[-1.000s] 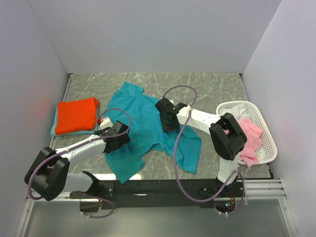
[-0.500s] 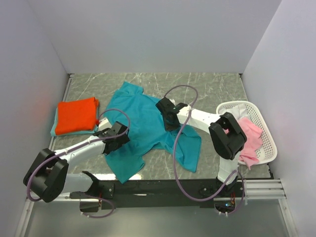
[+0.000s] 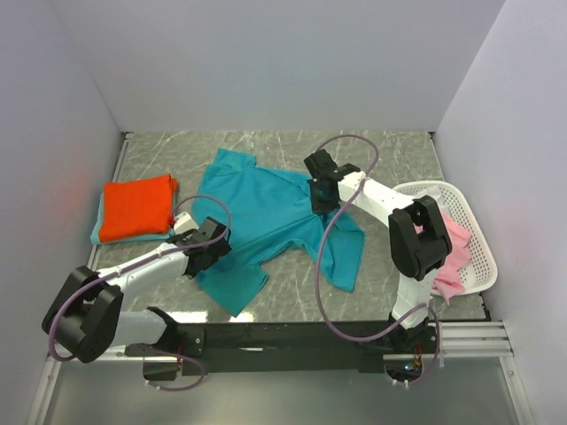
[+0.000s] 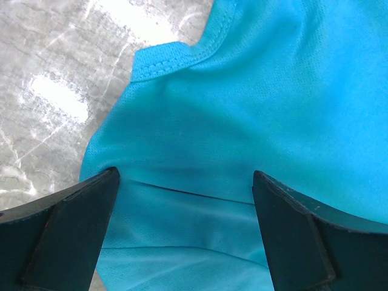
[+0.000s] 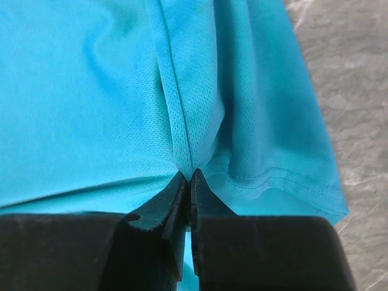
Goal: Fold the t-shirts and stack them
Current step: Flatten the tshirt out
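A teal-blue t-shirt (image 3: 266,212) lies spread and rumpled on the marble table. It fills the left wrist view (image 4: 254,109) and the right wrist view (image 5: 91,103). My right gripper (image 3: 321,197) is shut on a fold of this shirt (image 5: 189,173) near its right sleeve. My left gripper (image 3: 205,251) is open, its jaws standing wide over the shirt's lower left part (image 4: 182,218). A folded orange-red t-shirt (image 3: 136,206) lies at the left on a light teal one (image 3: 96,232). A pink t-shirt (image 3: 454,250) hangs in the basket.
A white mesh basket (image 3: 469,221) stands at the right edge, a white cloth (image 3: 423,189) in its far end. White walls close in the table (image 3: 390,155) on three sides. Purple cables loop over both arms.
My right gripper has moved up and to the right, pulling the teal-blue shirt with it and stretching it flatter. My left gripper has stayed on the shirt's lower left part.
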Available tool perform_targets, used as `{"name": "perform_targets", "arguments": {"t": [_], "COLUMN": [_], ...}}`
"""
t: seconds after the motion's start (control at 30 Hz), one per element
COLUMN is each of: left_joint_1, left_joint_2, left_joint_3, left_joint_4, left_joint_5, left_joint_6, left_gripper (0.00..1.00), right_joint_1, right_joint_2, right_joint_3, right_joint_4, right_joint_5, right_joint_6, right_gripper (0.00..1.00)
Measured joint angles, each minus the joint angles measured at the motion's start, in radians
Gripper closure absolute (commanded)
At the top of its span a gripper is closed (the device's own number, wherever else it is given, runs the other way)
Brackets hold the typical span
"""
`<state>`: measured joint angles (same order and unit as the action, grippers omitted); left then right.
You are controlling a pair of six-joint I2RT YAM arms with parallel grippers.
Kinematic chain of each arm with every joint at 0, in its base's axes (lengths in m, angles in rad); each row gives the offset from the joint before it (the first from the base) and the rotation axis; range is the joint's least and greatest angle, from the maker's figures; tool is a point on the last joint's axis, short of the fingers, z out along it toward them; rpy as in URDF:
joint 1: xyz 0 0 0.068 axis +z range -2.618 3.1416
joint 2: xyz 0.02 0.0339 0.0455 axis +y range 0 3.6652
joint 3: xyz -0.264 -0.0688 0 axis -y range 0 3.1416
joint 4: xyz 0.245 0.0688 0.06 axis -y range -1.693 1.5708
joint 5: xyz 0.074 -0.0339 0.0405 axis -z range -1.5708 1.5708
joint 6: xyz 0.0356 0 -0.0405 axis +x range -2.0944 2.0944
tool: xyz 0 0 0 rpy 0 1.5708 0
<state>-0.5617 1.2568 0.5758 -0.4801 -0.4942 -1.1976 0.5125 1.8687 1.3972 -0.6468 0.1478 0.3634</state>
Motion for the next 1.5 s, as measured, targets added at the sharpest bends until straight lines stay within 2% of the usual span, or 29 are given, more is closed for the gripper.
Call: {"name": "perform_targets", "arguments": {"t": [0.27, 0.43, 0.67, 0.97, 1.2, 1.5], "left_joint_1": [0.041, 0.079, 0.146, 0.192, 0.219, 0.222], "left_joint_2": [0.018, 0.02, 0.025, 0.052, 0.063, 0.063], "left_joint_3": [0.016, 0.019, 0.023, 0.039, 0.042, 0.042], "left_joint_4": [-0.018, -0.04, -0.039, -0.026, -0.036, -0.034], "left_joint_5": [0.0, -0.001, 0.006, 0.011, -0.004, 0.001], "left_joint_6": [0.0, 0.003, 0.026, 0.061, 0.087, 0.117], "left_gripper": [0.01, 0.01, 0.01, 0.0, 0.01, 0.01], "right_joint_1": [-0.018, -0.035, -0.102, -0.216, -0.272, -0.353], "right_joint_2": [-0.012, -0.023, -0.047, -0.047, -0.033, 0.206], "right_joint_3": [-0.036, -0.04, -0.046, 0.005, 0.09, 0.487], "right_joint_4": [0.016, 0.016, 0.021, 0.011, -0.019, -0.085], "right_joint_5": [-0.172, -0.215, -0.31, -0.426, -0.386, -0.111], "right_joint_6": [-0.125, -0.156, -0.175, -0.245, -0.338, -0.292], "right_gripper": [0.9, 0.89, 0.94, 0.93, 0.95, 0.94]}}
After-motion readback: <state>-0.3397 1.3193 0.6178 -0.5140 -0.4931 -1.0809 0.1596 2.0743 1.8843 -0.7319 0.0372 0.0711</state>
